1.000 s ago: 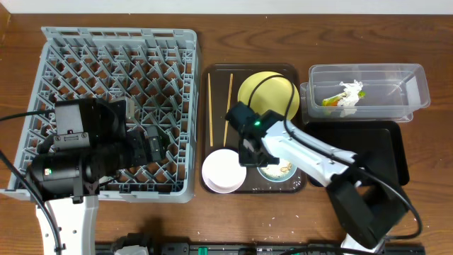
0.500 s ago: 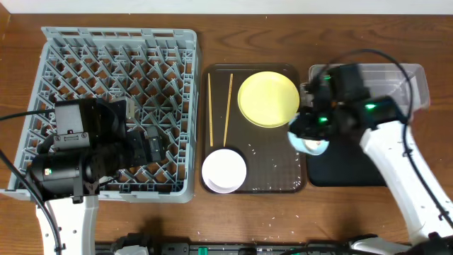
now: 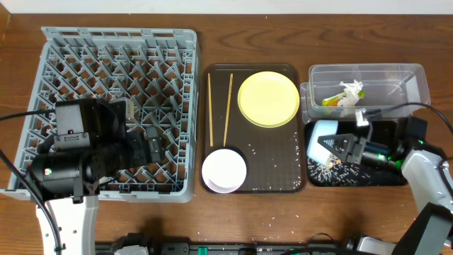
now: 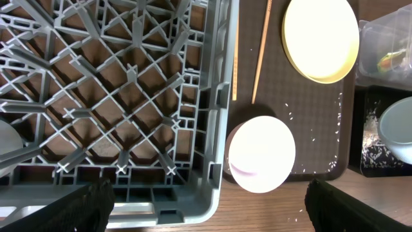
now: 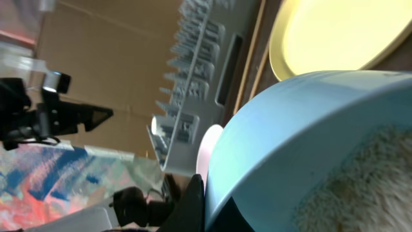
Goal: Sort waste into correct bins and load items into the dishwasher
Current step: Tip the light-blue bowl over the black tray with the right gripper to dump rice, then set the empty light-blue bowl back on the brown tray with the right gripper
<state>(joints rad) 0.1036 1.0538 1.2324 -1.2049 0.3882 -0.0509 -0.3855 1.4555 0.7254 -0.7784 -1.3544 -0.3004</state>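
Surface: wooden table (image 3: 212, 42); dish rack (image 3: 120, 49) left, brown tray (image 3: 276, 177) centre, black tray (image 3: 393, 173) right; wood strip along near edge; right gripper (image 3: 341, 144) clamps blue bowl (image 3: 324, 134), tipped over black tray; left gripper (image 3: 152, 145), fingers apart, above dish rack.

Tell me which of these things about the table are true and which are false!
1. The yellow plate sits on the brown tray. True.
2. The white bowl is inside the dish rack. False: it sits on the brown tray, beside the rack.
3. The right gripper holds the blue bowl tipped over the black bin. True.
4. The chopsticks lie in the clear container. False: they lie on the brown tray, left of the yellow plate.
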